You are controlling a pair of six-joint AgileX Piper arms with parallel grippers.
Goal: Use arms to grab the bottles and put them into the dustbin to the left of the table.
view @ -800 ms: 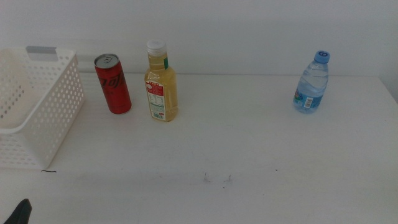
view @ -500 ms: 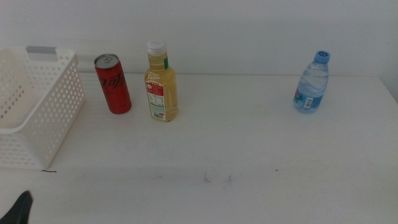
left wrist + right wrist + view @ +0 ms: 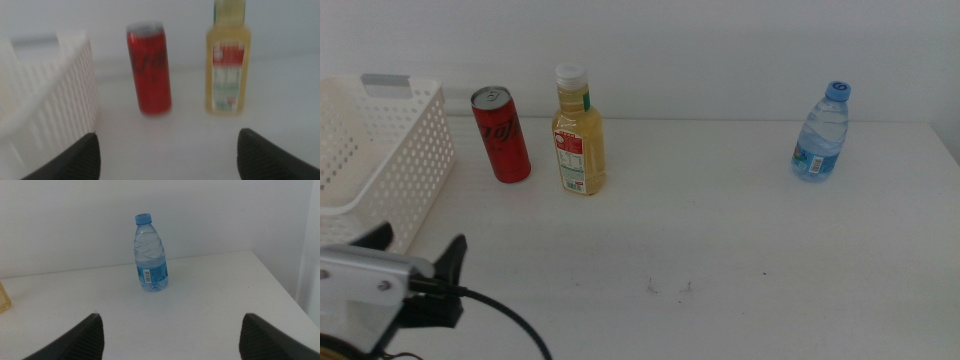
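Left claw [image 3: 418, 250] at the near left corner of the worktop [image 3: 720, 230], just beside the dustbin's near right corner. Jaws spread, nothing between them. White housing block and black cable trail behind it toward the near edge.

Right claw [image 3: 170, 335] does not show in the middle view. Only its own wrist view has it: jaws spread wide, empty, well above the worktop at the right, facing the water bottle [image 3: 150, 253].

Middle view alone gives the whole layout. Dustbin [image 3: 415, 150] at the far left, white, walls of small round holes, grey tab on the far rim. What shows of its inside is bare; the rest is cut off by the frame.

Far row, left to right: red can [image 3: 501, 135], upright, just right of the dustbin; yellow juice bottle [image 3: 579, 133], upright, white cap on, near the can but apart from it; water bottle, upright, blue cap on, well apart at the far right.

Left wrist view is blurred. It shows dustbin wall, can and juice bottle ahead of the claw, the juice bottle's cap cut off. Water bottle not in it.

Right wrist view shows the water bottle's barcode label, liquid level cannot be told.
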